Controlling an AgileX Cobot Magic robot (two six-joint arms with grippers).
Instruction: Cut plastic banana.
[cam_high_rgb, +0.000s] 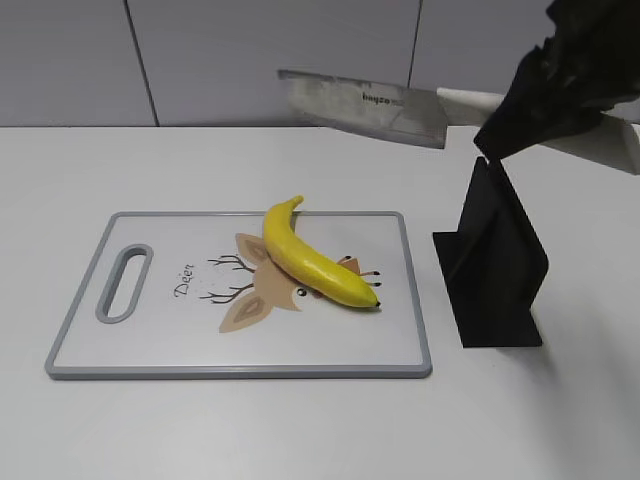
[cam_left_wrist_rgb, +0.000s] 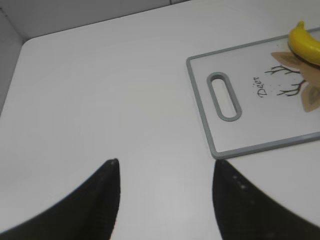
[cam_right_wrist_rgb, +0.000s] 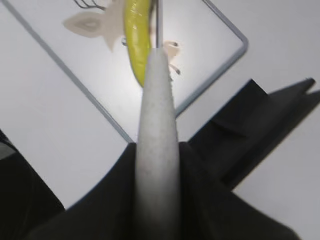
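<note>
Plastic banana (cam_high_rgb: 312, 260): glossy bright yellow, curved, whole and uncut. Lying flat, diagonally across cutting board (cam_high_rgb: 160, 350) centre, over deer print; stem up-left, dark tip lower-right.

Slanted front view; wrist views downward

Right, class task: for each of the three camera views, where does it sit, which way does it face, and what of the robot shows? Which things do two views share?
Exterior view: raised in front, slanting down at the cutting board, plastic banana, black knife stand; right claw holds the cleaver aloft.
Left wrist view: looks down at the table and board handle; left claw open, empty.
Right wrist view: looks down the cleaver handle at the banana.
Shared: banana and board, in all three.
</note>
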